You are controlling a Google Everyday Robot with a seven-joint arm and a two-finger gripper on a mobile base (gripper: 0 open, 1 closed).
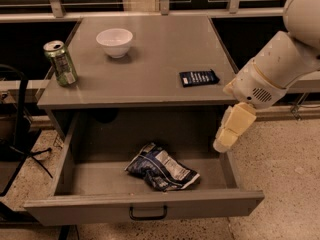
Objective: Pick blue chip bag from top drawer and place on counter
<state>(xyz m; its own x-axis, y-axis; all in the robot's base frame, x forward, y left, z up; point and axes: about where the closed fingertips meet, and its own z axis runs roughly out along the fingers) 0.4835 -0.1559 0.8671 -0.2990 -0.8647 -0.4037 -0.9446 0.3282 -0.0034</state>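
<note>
— Is the top drawer (145, 204) blocked from above?
— Only its rear is overhung by the counter (150, 91). Bare floor is left around the blue chip bag (161, 168). The gripper (221, 144) is held over the right wall.

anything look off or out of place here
Nothing spilled or damaged. The blue chip bag lies crumpled in the open top drawer, and the gripper hangs by the drawer's right wall. On the counter, the green can and white bowl stand upright and the dark-blue packet lies flat.
</note>
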